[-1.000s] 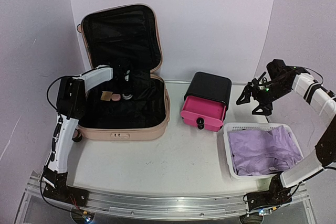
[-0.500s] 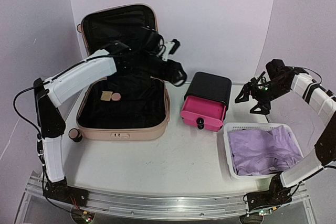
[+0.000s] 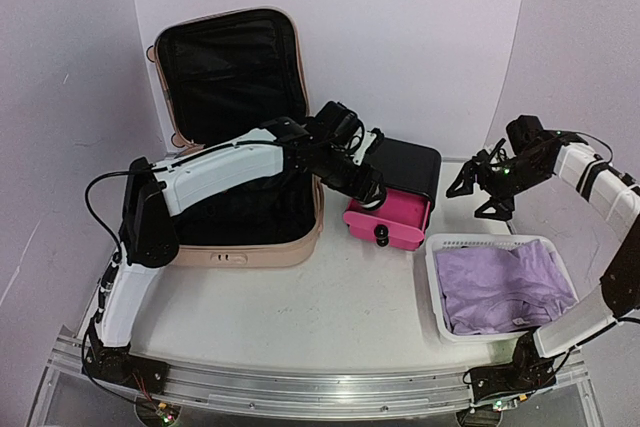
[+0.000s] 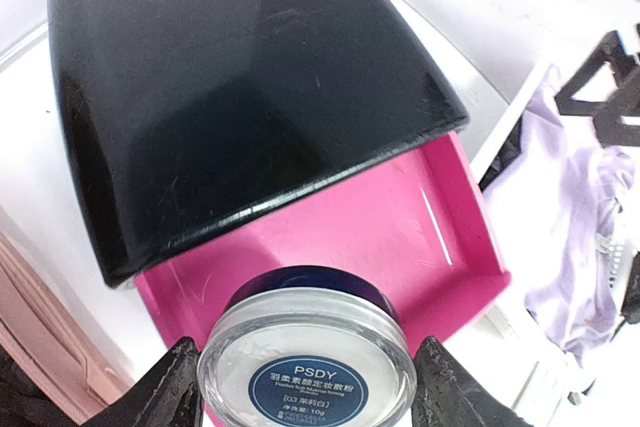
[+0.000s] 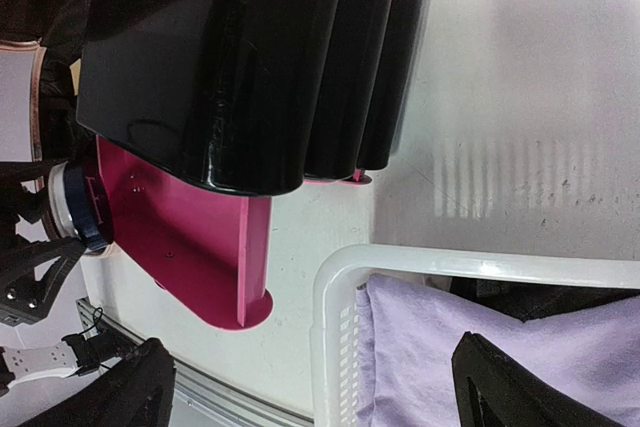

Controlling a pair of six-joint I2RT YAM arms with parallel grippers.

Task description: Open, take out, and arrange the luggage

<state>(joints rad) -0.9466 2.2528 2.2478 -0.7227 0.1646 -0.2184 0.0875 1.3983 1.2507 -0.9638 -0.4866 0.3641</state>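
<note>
Pale lilac walls curve round a white table point(image 3: 330, 307) with the two arms bolted at its near edge.

The left gripper point(image 3: 368, 190) has its fingers point(image 4: 170, 392) clamped on either side of a small round jar point(image 4: 306, 362), clear-walled with a dark blue base and a blue label reading PSDY. The wrist view shows the jar held just above the pulled-out pink drawer point(image 4: 410, 232) of a glossy black drawer box point(image 3: 405, 165). The jar does not touch the drawer floor. From the gripper the white left arm stretches back across the right side of the luggage point(image 3: 235, 249).

The luggage sits at the back left of the table, just beside the drawer box. It lies open, its pink shell flat on the surface and its black-lined lid standing upright against the wall.

The right gripper point(image 3: 480, 199) has its fingers spread wide with nothing between them. It hangs in the air at the far right, beyond a white perforated basket point(image 3: 490, 241) that holds a crumpled lavender cloth point(image 3: 505, 287). The basket stands near the front right, close to the drawer's corner.
</note>
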